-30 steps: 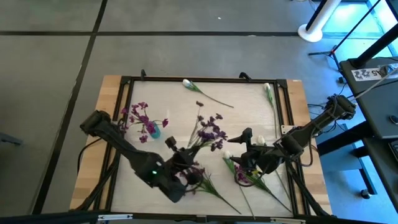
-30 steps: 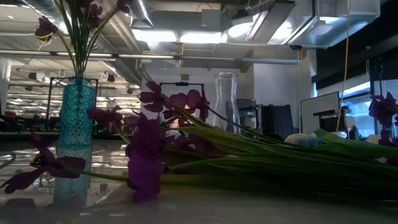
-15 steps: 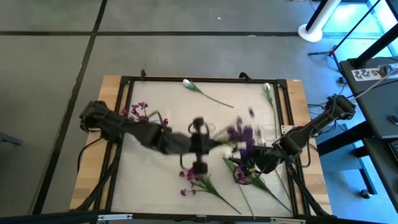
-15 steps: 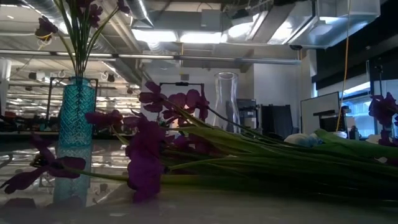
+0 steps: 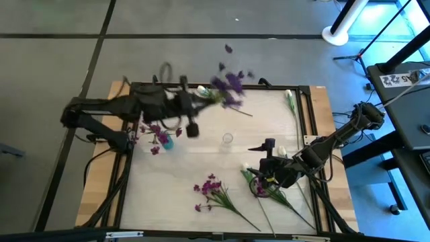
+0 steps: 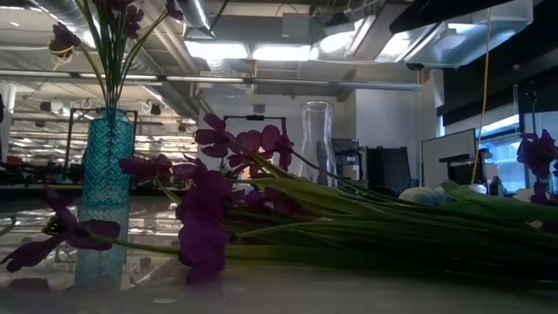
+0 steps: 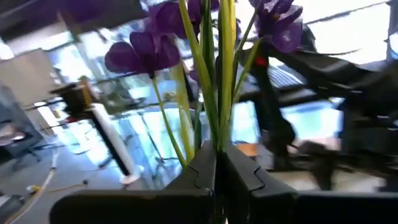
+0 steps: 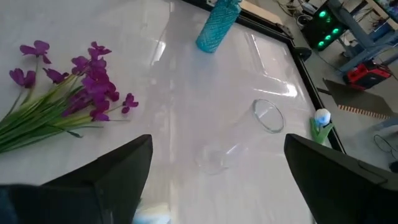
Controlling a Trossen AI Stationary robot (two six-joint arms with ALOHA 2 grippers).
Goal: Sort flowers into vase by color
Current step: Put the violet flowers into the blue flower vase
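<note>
My left end effector (image 5: 195,102) was clenched on the purple flowers (image 5: 227,85), stems running sideways above the counter's (image 5: 201,158) far edge, the blue vase (image 5: 166,140) just beside and below it, while my right end effector (image 5: 264,161) hung released near the white tulips.

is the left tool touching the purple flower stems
Touching. The left wrist view shows the left tool shut, with the green stems of the purple flowers rising straight out from between its fingers.
</note>
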